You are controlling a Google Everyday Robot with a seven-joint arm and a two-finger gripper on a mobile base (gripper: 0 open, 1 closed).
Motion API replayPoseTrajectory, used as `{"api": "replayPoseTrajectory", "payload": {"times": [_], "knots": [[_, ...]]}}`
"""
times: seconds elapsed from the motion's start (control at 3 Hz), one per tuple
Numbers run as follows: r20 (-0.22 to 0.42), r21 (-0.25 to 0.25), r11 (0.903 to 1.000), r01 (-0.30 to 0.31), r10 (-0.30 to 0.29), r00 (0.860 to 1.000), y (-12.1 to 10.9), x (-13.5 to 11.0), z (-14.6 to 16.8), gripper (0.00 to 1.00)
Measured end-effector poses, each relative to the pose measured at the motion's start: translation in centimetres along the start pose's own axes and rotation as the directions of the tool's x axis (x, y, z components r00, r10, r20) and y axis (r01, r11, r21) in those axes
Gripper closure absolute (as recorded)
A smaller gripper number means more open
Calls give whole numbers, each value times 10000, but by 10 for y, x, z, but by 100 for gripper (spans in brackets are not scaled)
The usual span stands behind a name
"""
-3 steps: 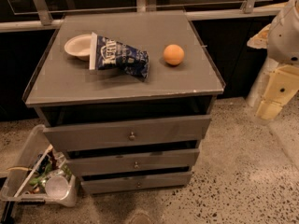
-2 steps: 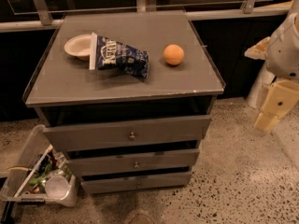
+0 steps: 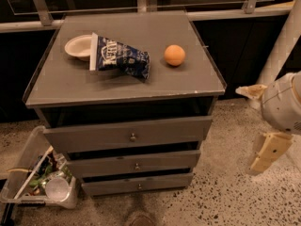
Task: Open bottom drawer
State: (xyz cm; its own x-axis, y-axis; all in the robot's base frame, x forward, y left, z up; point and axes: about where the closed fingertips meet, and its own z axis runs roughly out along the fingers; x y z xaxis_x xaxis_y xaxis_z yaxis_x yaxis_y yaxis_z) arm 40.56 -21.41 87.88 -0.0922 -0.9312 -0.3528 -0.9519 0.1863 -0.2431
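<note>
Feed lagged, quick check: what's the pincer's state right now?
The pincer is open and empty, right of the cabinet, clear of the bottom drawer.

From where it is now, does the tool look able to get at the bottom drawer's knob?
Probably yes. The tool hangs right of the cabinet, apart from it, and nothing seems to block the knob on the bottom drawer; the bin sits off to the left.
</note>
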Motion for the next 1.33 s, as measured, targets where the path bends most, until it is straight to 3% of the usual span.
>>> {"api": "replayPoseTrajectory", "payload": {"times": [0.33, 0.67, 1.33], "knots": [[494, 130, 9999, 107, -113, 9987, 8, 24, 45, 0], [534, 70, 10000, 9, -13, 9986, 11, 24, 56, 0], [1001, -352, 9994, 36, -1, 9950, 21, 19, 119, 0]]}}
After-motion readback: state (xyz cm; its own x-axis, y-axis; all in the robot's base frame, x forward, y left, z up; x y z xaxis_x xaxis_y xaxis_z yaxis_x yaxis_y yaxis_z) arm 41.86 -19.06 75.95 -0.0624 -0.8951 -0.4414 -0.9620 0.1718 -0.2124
